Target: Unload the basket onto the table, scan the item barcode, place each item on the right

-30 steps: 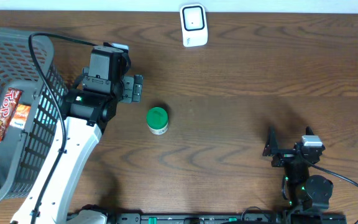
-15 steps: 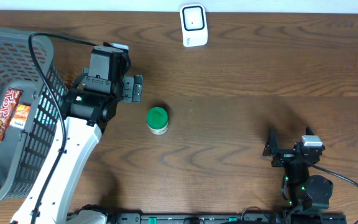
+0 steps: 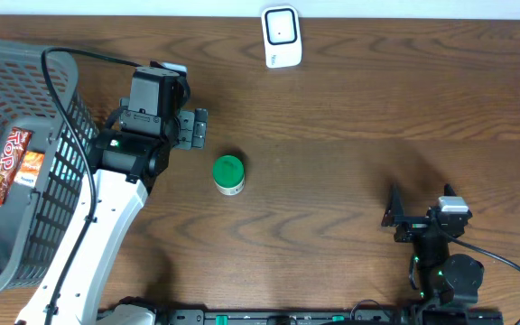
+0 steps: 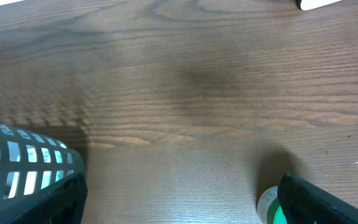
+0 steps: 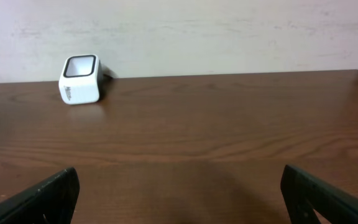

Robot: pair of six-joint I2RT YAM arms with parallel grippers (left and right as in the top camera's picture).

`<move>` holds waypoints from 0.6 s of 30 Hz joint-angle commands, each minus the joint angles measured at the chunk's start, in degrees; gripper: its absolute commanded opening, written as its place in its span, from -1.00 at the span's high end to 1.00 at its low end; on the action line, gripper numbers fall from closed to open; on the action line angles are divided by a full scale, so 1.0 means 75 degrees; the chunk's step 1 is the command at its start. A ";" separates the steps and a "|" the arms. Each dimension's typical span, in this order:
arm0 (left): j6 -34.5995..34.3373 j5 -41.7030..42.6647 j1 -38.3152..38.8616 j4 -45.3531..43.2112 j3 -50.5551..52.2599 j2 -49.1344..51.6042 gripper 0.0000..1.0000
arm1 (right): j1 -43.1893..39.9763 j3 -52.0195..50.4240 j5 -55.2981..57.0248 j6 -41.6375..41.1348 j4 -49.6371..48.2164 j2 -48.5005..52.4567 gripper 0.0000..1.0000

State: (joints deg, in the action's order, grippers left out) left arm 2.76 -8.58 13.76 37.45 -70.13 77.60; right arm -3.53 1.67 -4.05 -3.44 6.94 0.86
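Jar [image 3: 228, 174] mid-table: likely light, rigid, slick; pinch sides under lid. Left gripper [image 3: 200, 128], right gripper [image 5: 179, 202]: fingers spread, empty.

grn-lid jar [image 3: 229, 174] upright, wht scanner [image 3: 281, 36] at rear

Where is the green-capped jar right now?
In the overhead view the jar stands left of centre on the table, just below and right of the left fingers, apart from them.
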 commanded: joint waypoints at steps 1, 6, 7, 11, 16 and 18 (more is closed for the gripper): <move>-0.0099 -0.0122 -0.0012 -0.0003 -0.0137 -0.0017 -0.95 | -0.0067 0.0032 0.0017 -0.0020 0.0076 -0.0015 -0.99; -0.0099 -0.0122 -0.0012 -0.0003 -0.0137 -0.0017 -0.95 | -0.0067 0.0032 0.0017 -0.0020 0.0076 -0.0015 -0.98; -0.0099 -0.0122 -0.0012 -0.0003 -0.0137 -0.0017 -0.95 | -0.0067 0.0032 0.0017 -0.0020 0.0076 -0.0015 -0.99; -0.0099 -0.0122 -0.0012 -0.0003 -0.0137 -0.0017 -0.96 | -0.0067 0.0032 0.0017 -0.0020 0.0076 -0.0015 -0.99; -0.0096 -0.0122 -0.0012 -0.0157 -0.0137 -0.0017 -0.96 | -0.0067 0.0032 0.0017 -0.0020 0.0076 -0.0015 -0.99; -0.0102 -0.0122 -0.0012 -0.0560 -0.0137 -0.0017 -0.96 | -0.0067 0.0032 0.0017 -0.0020 0.0076 -0.0015 -0.99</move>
State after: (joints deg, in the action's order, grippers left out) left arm 2.76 -8.58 13.76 35.38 -70.13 77.60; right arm -3.53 1.67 -4.05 -3.44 6.94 0.86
